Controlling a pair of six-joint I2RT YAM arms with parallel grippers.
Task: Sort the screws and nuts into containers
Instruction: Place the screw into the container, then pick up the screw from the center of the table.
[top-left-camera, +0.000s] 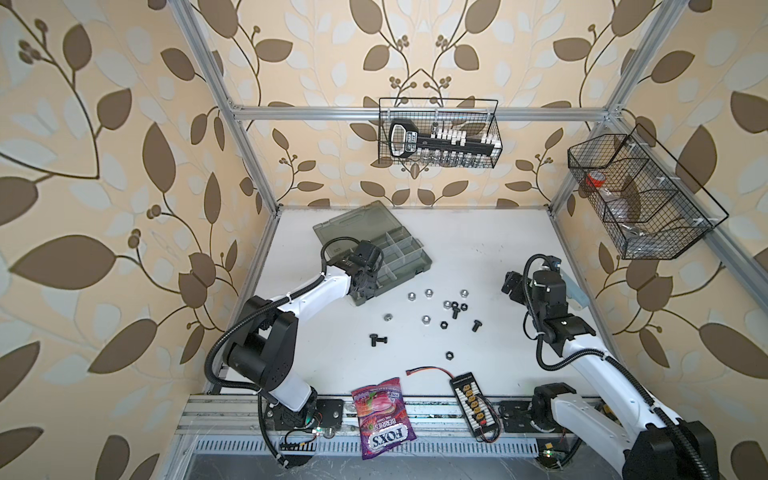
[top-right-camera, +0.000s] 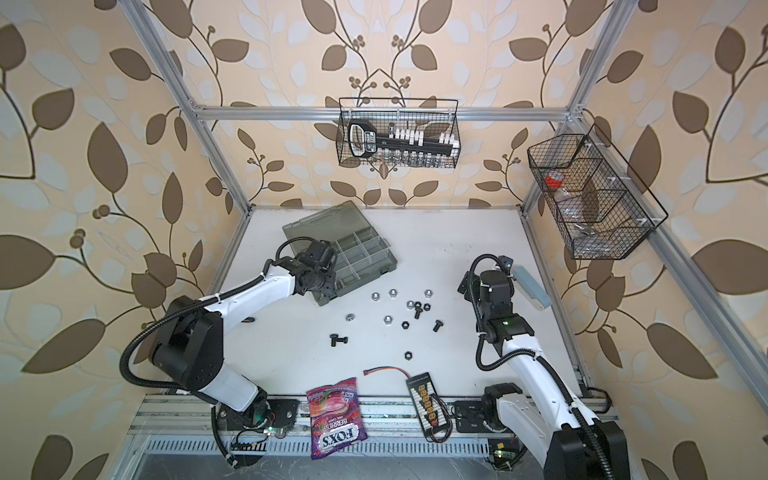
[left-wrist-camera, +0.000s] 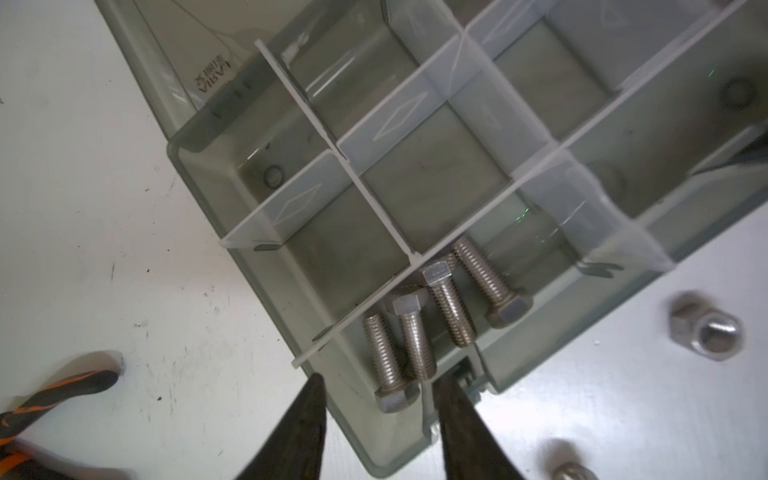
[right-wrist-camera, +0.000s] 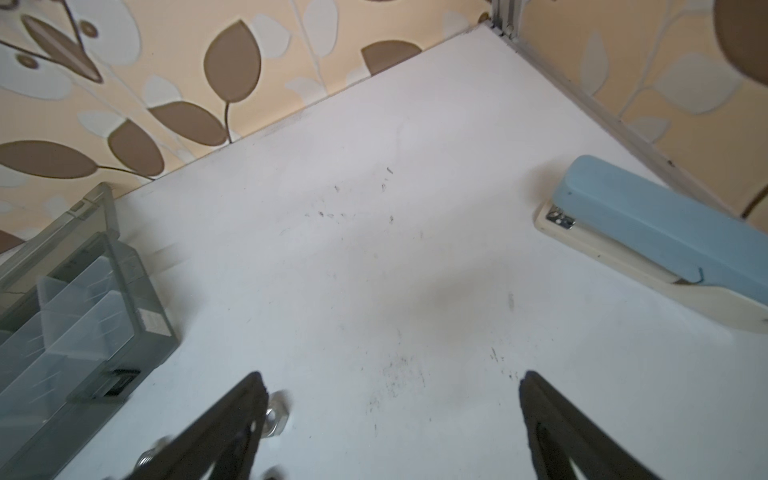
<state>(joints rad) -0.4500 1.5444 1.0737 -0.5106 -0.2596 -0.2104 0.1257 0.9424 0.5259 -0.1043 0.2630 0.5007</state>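
Fourteen loose pieces lie on the white tabletop (top-left-camera: 478, 249), all just right of and below the centre in both top views. There are six silver nuts (top-left-camera: 410, 296), four black nuts (top-left-camera: 444, 324) and four black screws (top-left-camera: 377, 340). One black screw (top-right-camera: 417, 311) touches a silver nut and a black nut in the tightest cluster. Another black nut (top-left-camera: 449, 355) sits apart, lower in the frame.

The left wrist view shows four silver screws (left-wrist-camera: 449, 307) side by side in one compartment (left-wrist-camera: 536, 253) of the grey-green case (top-left-camera: 411, 262). A bit of thread behind the divider may be a fifth; I cannot tell. The case lies open in the upper middle of the tabletop.

The left pincer (left-wrist-camera: 380, 384) hangs over the lower left end of the case. Its jaws are parted to a middling gap and hold nothing. The nearest silver screw lies in the compartment right under that gap, and the other three are just beyond it.

The right pincer (right-wrist-camera: 392, 380) is at the right of the frame in both top views. It is spread wide and empty above bare tabletop. One silver nut (right-wrist-camera: 274, 419) lies just beside one finger (right-wrist-camera: 232, 419), outside the gap. The case is well off to that same side.

Around these are two black wire baskets (top-left-camera: 438, 133) on the walls and one blue stapler (right-wrist-camera: 665, 232) near the right arm. One purple candy bag (top-left-camera: 382, 415) and one black connector board (top-left-camera: 473, 403) lie at the bottom edge.
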